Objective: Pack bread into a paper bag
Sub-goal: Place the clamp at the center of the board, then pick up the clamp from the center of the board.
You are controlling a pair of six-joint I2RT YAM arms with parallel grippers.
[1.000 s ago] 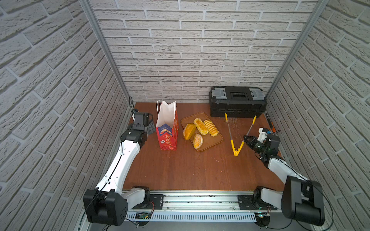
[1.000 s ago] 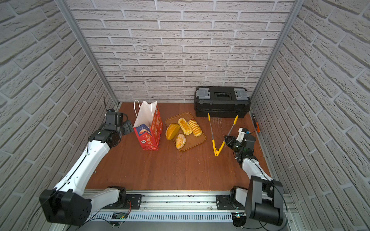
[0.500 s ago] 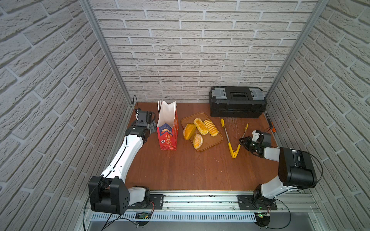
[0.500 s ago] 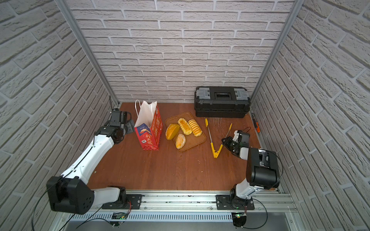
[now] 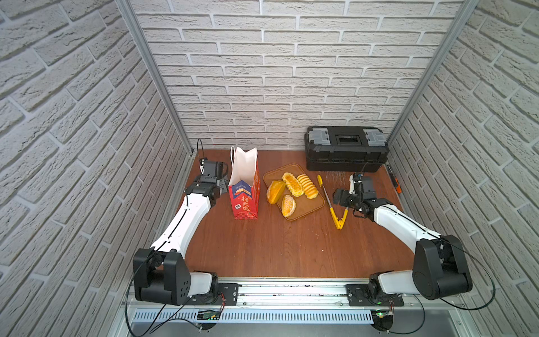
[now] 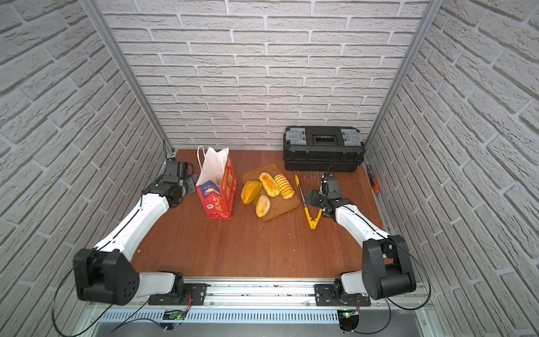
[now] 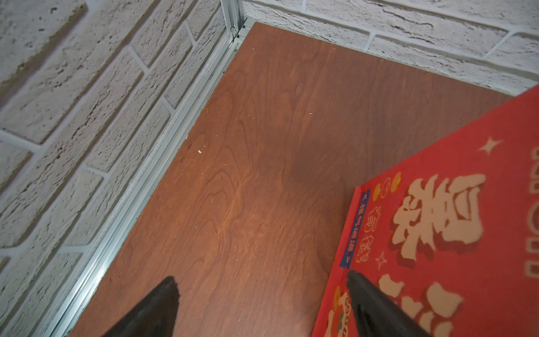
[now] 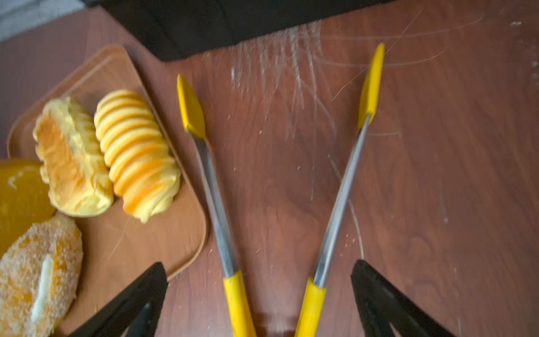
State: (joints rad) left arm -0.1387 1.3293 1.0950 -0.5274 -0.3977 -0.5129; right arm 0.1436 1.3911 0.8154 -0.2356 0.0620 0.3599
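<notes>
The right jaws stand wide open and hold nothing, straddling the handle end of the tongs that lie on the bench. The left jaws are also open and empty, with one finger against the red side of the upright paper bag. Four pieces of bread lie on a tray between bag and tongs.

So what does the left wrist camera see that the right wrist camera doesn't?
Only left wrist: the red printed paper bag and the brick walls meeting in a corner. Only right wrist: the tongs, the bread on its tray, and a black toolbox. Both: the wooden table, with the left gripper open in one and the right gripper open in the other.
</notes>
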